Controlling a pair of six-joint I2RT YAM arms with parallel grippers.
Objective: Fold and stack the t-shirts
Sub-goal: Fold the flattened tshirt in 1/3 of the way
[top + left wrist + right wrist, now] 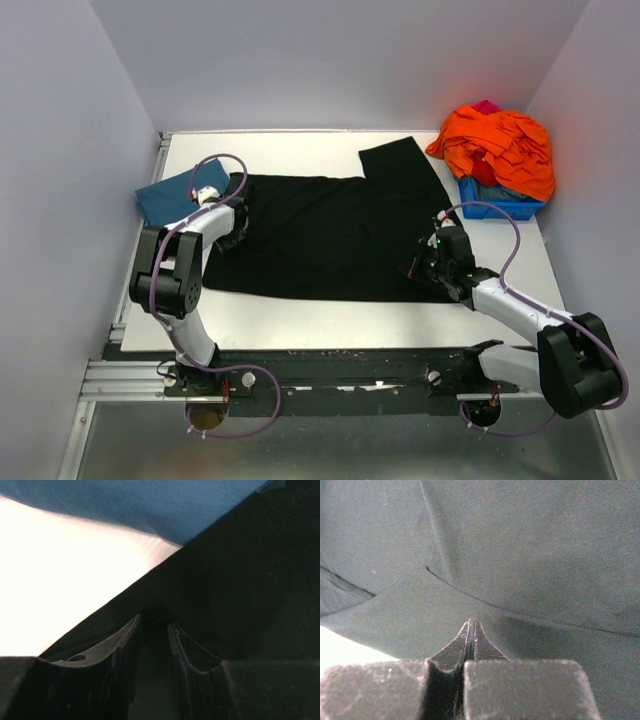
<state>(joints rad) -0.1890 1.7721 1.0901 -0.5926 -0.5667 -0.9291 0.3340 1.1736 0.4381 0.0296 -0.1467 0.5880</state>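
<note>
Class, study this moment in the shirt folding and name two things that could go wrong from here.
1. The right tool is shut at the black t-shirt's edge. If it pinches little cloth, a lift could slip.
2. The left tool's jaws stand apart, so a one-sided pull might bunch the shirt, and a push leftward could disturb the teal t-shirt nearby.

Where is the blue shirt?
In the top view, the teal-blue shirt lies far left, beside the black shirt and the left gripper.
</note>
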